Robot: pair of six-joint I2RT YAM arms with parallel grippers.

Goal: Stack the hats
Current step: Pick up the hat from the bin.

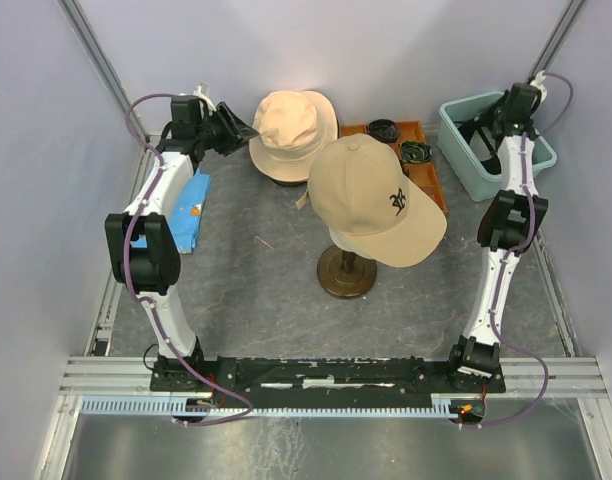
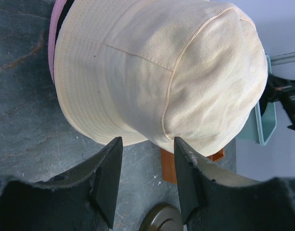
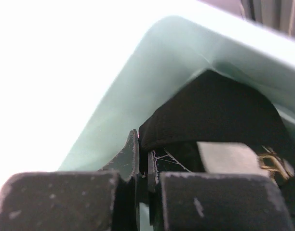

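left claw [image 2: 148,144] apart, poised at beige hat [image 2: 157,72] capping pink hat [image 2: 53,29] on bench [image 1: 266,290] | right claw [image 3: 142,144] pressed together at black cap [image 3: 215,115] edge inside teal tub [image 3: 138,86], likely to fetch it; hold unconfirmed | tan cap [image 1: 371,195] parked on stand [image 1: 348,272]

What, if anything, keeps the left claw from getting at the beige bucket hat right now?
Probably nothing. The left claw is open and faces the beige bucket hat brim-on, with only bare table between them, so it looks reachable.
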